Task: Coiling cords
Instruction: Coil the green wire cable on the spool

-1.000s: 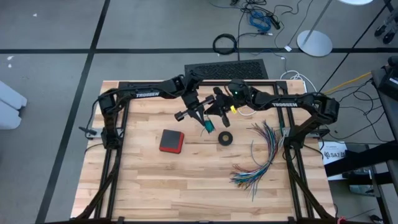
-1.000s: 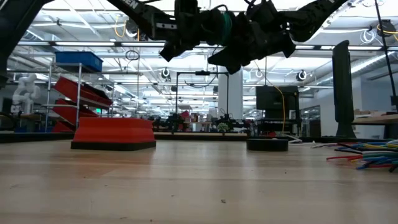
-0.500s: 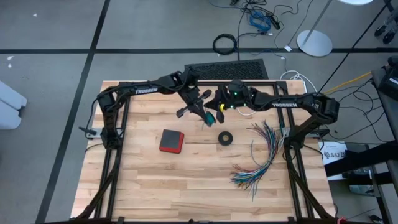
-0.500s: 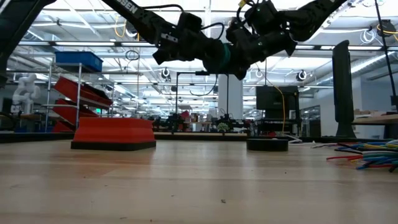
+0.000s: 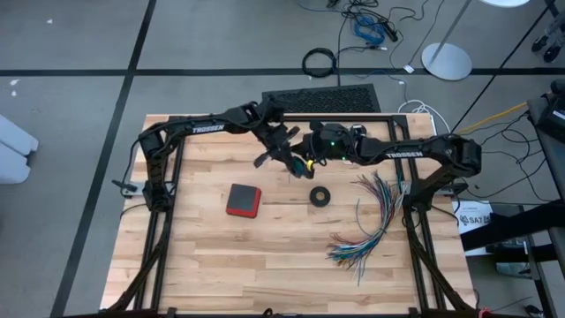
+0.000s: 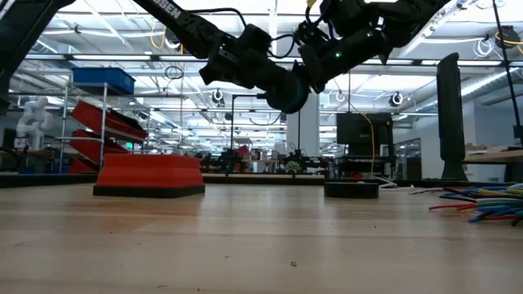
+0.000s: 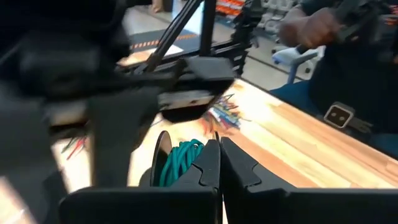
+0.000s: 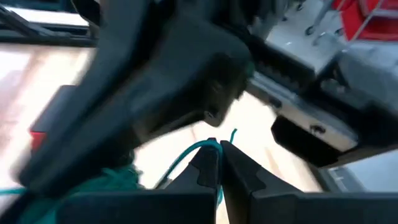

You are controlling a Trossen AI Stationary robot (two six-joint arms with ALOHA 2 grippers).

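The teal-green cord (image 7: pixel 181 160) is wound into a small coil that hangs in the air over the table's far middle (image 6: pixel 288 90). My left gripper (image 7: pixel 219 152) is shut, with the coil right beside one finger. My right gripper (image 8: pixel 217 152) is shut on a loose stretch of the same cord. In the high view the two grippers meet tip to tip, the left gripper (image 5: pixel 290 159) next to the right gripper (image 5: pixel 311 161). My left gripper carries the teal coil (image 7: pixel 186 155) against the side of one finger. Its own fingers hide where the cord is pinched. The coil is lifted clear of the table. My right gripper pinches a single strand near the cord's free end (image 8: pixel 211 144) between its fingertips. A short tip (image 8: pixel 234 133) sticks out past them. The strand runs back to the coil (image 8: pixel 106 182), clear of the table.
On the table lie a red box (image 5: pixel 243 200), a small black ring (image 5: pixel 320 196) and a fan of multicoloured wires (image 5: pixel 371 221) at the right. A black grille (image 5: pixel 322 97) sits at the far edge. A person's hand (image 7: pixel 311 28) shows beyond the table.
My left gripper has rolled and tipped, taking the teal coil lower and a little toward the far edge. My right gripper has swung at the wrist toward the left gripper. Both have stayed shut.
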